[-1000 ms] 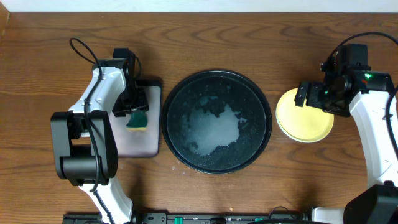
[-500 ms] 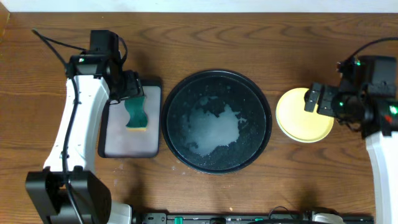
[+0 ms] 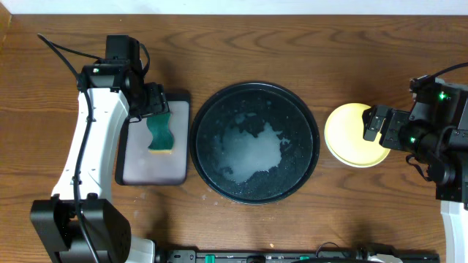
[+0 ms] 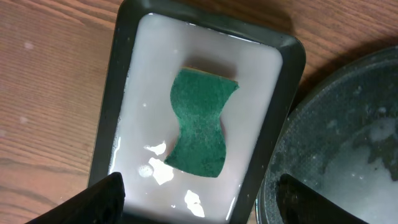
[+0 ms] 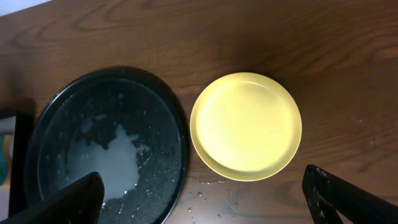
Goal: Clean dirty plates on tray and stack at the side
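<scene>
The yellow plate [image 3: 355,135] lies on the wood to the right of the black round tray [image 3: 292,109], with a pale rim edge showing under its left side. It also shows in the right wrist view [image 5: 245,126], beside the tray [image 5: 168,124]. The tray holds only white soapy water [image 3: 252,150]. My right gripper [image 3: 374,126] is open and empty, hovering over the plate's right part [image 5: 202,199]. My left gripper [image 3: 156,102] is open and empty [image 4: 199,205] above the grey tray's far end.
A green sponge [image 3: 161,135] lies in the wet rectangular grey tray [image 3: 139,164] left of the black tray, also seen in the left wrist view [image 4: 200,122]. Water drops lie on the wood below the yellow plate [image 5: 236,199].
My left gripper let go of the sponge and drew back to the grey tray's far end. My right gripper moved right and up, away from the yellow plate's middle.
</scene>
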Robot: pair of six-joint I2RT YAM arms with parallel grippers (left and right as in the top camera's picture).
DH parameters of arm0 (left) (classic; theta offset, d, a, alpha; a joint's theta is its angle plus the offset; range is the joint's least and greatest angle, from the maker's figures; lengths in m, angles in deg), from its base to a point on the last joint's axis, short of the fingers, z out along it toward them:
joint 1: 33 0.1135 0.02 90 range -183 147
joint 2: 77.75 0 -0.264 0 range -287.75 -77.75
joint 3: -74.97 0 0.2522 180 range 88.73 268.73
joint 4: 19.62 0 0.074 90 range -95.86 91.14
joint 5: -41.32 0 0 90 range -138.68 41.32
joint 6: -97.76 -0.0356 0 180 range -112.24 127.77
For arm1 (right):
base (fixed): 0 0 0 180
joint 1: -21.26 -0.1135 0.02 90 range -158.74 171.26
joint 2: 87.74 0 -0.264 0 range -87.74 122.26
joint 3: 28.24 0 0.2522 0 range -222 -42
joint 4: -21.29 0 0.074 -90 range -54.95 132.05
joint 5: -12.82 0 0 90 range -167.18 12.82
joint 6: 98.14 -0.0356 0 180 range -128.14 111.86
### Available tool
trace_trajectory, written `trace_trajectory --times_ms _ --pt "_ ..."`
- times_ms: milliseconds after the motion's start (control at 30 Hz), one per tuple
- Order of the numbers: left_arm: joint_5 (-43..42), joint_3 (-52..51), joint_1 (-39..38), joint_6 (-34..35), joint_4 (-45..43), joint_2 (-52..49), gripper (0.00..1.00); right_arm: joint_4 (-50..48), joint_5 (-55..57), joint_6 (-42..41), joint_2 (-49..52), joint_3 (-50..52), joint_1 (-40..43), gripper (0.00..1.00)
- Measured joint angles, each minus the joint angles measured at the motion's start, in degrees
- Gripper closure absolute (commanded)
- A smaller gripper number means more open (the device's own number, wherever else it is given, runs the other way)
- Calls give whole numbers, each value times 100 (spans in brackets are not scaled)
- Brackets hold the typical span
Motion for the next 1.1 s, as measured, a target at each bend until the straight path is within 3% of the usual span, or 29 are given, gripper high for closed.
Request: trace_trajectory --times_ms 333,533,867,1100 --pt "0 0 0 0 0 0 21 -15 -24 0 0 0 2 1" --pt "-4 0 0 0 4 0 21 -1335 -26 249 -173 332 -175 1" --pt "-4 0 0 0 15 0 21 -4323 -35 605 -2677 3388 -411 1" --pt "0 0 0 0 15 0 21 -5515 -33 614 -4266 5591 -442 1"
